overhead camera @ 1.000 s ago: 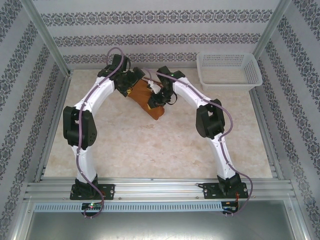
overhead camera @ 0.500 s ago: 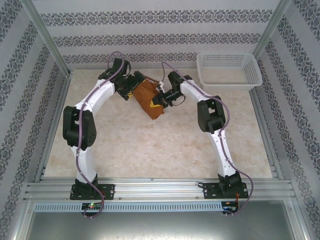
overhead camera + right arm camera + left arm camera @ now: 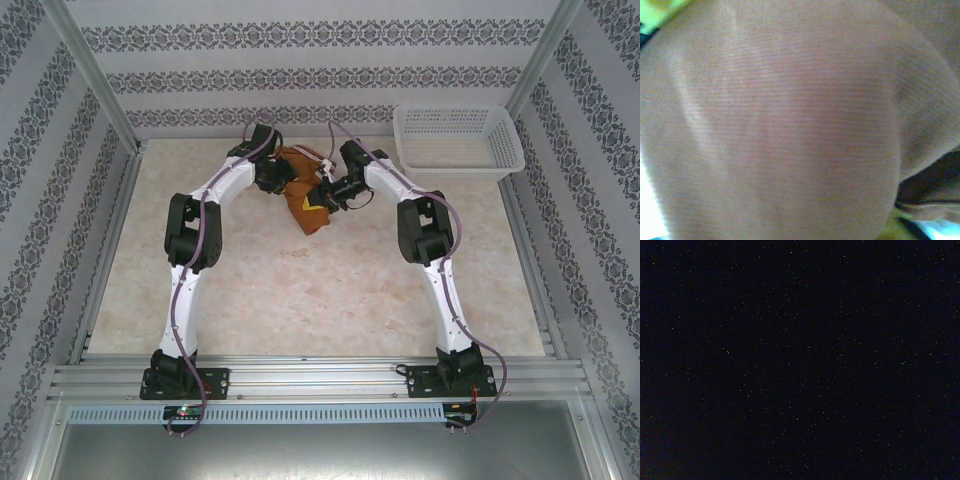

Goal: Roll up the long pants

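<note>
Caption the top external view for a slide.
Left arm and right arm meet at the bunched long pants near the table's far edge, white basket nearby.

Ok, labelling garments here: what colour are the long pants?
The long pants are rust-brown, clearest in the top external view.

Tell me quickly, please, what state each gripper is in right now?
Left gripper: at the long pants, jaws hidden, cannot be told.
Right gripper: against the cloth too, cannot be told.

Pale marbled tabletop (image 3: 300, 290), floral-striped wallpaper walls (image 3: 320, 60), white mesh basket (image 3: 458, 150), aluminium frame rails (image 3: 320, 377)
</note>
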Robot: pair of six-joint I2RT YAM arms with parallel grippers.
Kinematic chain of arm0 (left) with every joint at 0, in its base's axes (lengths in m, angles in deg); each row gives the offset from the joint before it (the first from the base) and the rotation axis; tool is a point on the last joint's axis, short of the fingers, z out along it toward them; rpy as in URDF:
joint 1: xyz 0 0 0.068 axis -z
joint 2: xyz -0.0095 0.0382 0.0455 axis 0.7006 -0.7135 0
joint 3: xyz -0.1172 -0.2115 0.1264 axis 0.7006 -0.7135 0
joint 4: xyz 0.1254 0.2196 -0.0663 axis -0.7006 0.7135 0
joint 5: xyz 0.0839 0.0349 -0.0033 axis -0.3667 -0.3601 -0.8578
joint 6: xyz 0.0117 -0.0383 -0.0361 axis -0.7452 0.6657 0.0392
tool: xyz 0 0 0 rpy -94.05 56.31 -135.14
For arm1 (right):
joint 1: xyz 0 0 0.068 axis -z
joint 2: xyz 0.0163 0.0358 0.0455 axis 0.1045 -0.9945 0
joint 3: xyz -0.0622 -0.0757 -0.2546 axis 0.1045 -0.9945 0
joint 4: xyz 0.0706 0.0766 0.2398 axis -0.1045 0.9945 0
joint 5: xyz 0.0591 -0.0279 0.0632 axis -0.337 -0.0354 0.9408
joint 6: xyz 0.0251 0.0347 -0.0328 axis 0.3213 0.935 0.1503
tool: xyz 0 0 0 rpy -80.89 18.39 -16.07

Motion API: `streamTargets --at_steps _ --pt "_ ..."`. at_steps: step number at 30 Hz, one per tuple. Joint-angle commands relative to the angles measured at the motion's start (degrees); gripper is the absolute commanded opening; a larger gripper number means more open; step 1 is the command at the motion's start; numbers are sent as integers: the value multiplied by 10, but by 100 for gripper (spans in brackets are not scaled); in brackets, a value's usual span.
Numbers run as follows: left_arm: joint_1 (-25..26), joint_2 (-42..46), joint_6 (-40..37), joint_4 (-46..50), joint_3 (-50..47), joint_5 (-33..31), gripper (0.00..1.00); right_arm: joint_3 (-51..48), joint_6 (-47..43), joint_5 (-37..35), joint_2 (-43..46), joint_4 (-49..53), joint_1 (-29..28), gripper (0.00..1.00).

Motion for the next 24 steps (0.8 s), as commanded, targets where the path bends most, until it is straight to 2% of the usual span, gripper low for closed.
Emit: streamTargets --at_steps 1,2,3,8,12,17,20,24 --pt "-13 -25 -22 -4 11 -16 0 -14 -80 -116 74 143 -24 74" --pt "-14 -25 -22 1 11 -15 0 -26 -90 -169 95 148 -33 85" --pt "-15 -25 -21 3 10 -10 0 -40 -95 -228 118 145 -44 89" --pt "-15 -26 -9 9 9 1 0 -104 -89 -540 227 110 -137 95" --pt "-16 -31 2 13 10 12 0 -104 -82 -726 245 100 -231 98" --pt "-16 -33 10 14 10 31 0 -77 -101 -906 178 93 -298 98" --pt "-16 -30 11 15 10 44 0 -66 -129 -975 122 64 -301 98" --pt "-16 -23 11 14 6 59 0 -69 -198 -1068 73 -28 -291 98"
